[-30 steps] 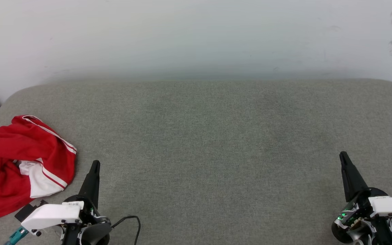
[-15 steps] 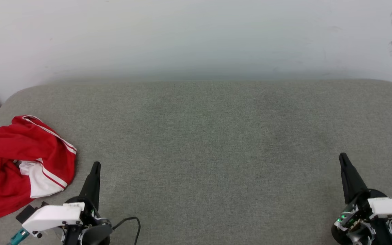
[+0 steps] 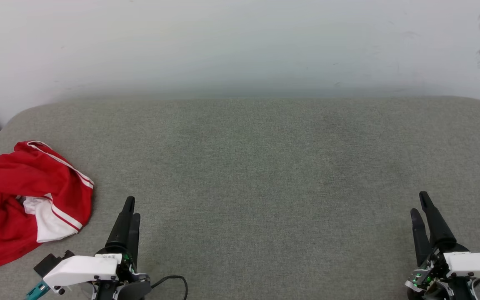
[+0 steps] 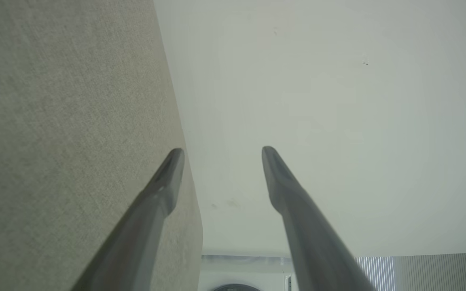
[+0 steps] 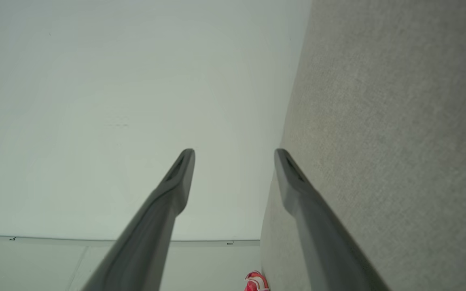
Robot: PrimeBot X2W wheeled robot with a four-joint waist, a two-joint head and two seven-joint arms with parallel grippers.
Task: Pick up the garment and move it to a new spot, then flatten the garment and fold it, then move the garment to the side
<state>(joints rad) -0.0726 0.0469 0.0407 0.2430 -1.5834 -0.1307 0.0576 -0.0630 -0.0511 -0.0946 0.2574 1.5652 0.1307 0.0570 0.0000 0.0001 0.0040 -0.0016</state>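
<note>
While the garment (image 3: 11, 200) is lying crumpled at the far left end of the counter (image 3: 265, 166), running out of sight past that edge, the first step, the pick-up, is by my reckoning not yet begun.

- **Garment:** bright red soft fabric, bunching in loose folds. A white panel edged in thin red stripes is turning up on its near side.
- **Left claw (image 3: 132, 208):** two long dark tapered fingers, standing apart and gripping nothing. It is hovering near the garment's right edge without touching it.
- **Right claw (image 3: 418, 203):** same make, fingers likewise apart and empty. It is waiting well apart from the cloth at the counter's opposite end.
- **Counter:** grey woven covering, matte and padded-looking, with rounded corners.
- **Wall (image 3: 240, 41):** pale and smooth, showing faint scuffs.
- **Next move, as judged:** the left claw is needing to swing left and down onto a raised fold, taking enough cloth to lift without slipping.
</note>
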